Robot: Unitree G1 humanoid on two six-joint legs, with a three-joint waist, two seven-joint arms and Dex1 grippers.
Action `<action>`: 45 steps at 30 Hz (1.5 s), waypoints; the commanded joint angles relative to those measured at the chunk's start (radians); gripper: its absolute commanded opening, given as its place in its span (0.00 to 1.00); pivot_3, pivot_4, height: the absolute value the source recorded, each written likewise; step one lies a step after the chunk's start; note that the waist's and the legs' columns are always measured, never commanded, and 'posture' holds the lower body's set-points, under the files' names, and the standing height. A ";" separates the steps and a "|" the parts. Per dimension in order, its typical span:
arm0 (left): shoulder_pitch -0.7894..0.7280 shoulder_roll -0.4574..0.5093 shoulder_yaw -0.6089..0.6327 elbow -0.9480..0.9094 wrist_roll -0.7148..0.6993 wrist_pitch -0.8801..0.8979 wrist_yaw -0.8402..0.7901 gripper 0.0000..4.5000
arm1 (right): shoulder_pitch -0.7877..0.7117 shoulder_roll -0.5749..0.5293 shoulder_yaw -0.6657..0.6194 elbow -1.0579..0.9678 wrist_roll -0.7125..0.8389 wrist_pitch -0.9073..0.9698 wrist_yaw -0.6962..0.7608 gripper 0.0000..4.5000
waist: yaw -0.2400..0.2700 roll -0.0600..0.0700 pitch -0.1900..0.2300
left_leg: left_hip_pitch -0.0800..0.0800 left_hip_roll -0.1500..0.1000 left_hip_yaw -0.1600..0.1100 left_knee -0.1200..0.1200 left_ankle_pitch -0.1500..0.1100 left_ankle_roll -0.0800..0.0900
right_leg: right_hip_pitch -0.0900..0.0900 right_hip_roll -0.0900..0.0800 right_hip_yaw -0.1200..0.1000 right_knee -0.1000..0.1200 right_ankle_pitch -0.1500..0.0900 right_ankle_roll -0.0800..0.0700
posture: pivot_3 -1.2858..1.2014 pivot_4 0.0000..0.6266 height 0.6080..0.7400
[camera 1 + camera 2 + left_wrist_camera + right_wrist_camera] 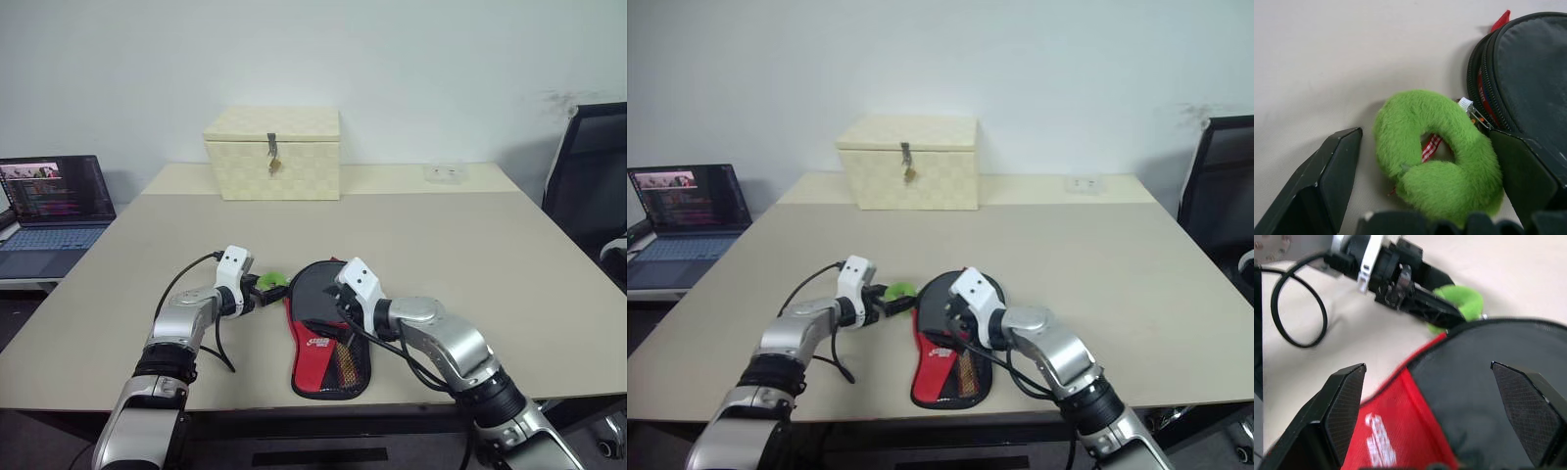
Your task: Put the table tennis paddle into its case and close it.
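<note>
The case lies flat near the table's front edge, its round black part away from me and its red handle section with the white logo toward me. The table tennis paddle is hidden. A green fluffy ring hangs on the zip at the case's left rim. My left gripper is open, and the ring lies between its fingers. My right gripper is open over the black round part of the case, its fingers spread to either side with nothing between them.
A cream woven box with a latch stands at the back of the table. A laptop sits on a lower surface to the left. A black chair is on the right, and a small clear item lies at the back right.
</note>
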 commanded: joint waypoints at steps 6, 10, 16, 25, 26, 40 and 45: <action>-0.019 -0.002 -0.007 0.067 0.043 -0.045 0.003 0.56 | -0.009 0.049 0.021 0.209 -0.111 -0.049 -0.055 1.00 | 0.007 -0.001 -0.001 | 0.000 0.000 0.001 0.000 0.000 0.000 | 0.000 -0.001 0.001 0.000 0.000 0.000 | 0.52 0.24 1.00; -0.060 0.006 -0.008 0.148 0.073 -0.114 0.026 0.24 | -0.002 0.054 0.015 0.216 -0.126 -0.036 -0.054 1.00 | 0.006 -0.001 -0.002 | 0.001 0.000 0.001 0.000 0.000 0.000 | 0.000 0.000 0.000 0.000 0.000 0.000 | 0.52 0.24 1.00; -0.260 -0.006 -0.045 0.417 0.171 -0.301 0.107 0.00 | 0.004 0.060 0.018 0.212 -0.139 -0.004 -0.049 1.00 | 0.007 -0.003 -0.005 | 0.002 0.000 0.001 0.001 0.001 0.000 | 0.001 0.001 0.000 0.002 0.000 0.000 | 0.52 0.24 1.00; -0.519 -0.086 -0.101 0.664 0.324 -0.455 0.257 0.00 | 0.041 0.070 0.028 0.178 -0.149 0.057 -0.038 1.00 | 0.006 -0.004 -0.005 | 0.000 -0.001 0.002 0.000 0.001 0.000 | 0.000 0.002 0.000 0.000 0.001 0.001 | 0.52 0.24 1.00; -0.535 -0.096 -0.105 0.673 0.337 -0.461 0.266 0.00 | 0.047 0.068 0.031 0.171 -0.152 0.061 -0.039 1.00 | 0.006 -0.004 -0.005 | 0.000 -0.001 0.002 0.000 0.001 0.000 | 0.000 0.002 0.000 0.000 0.001 0.001 | 0.52 0.24 1.00; -0.686 -0.243 -0.259 0.723 0.606 -0.553 0.449 0.00 | 0.180 0.026 0.104 0.039 -0.171 0.134 -0.020 1.00 | 0.006 -0.004 -0.005 | 0.000 -0.006 0.001 -0.001 0.001 0.000 | 0.000 0.001 0.000 -0.001 -0.001 0.004 | 0.52 0.24 1.00; -0.707 -0.289 -0.328 0.728 0.699 -0.601 0.481 0.00 | 0.223 0.010 0.111 -0.026 -0.166 0.171 -0.022 1.00 | 0.007 -0.004 -0.005 | 0.000 -0.007 0.001 -0.001 0.001 0.000 | 0.000 0.001 0.000 -0.001 -0.002 0.005 | 0.52 0.24 1.00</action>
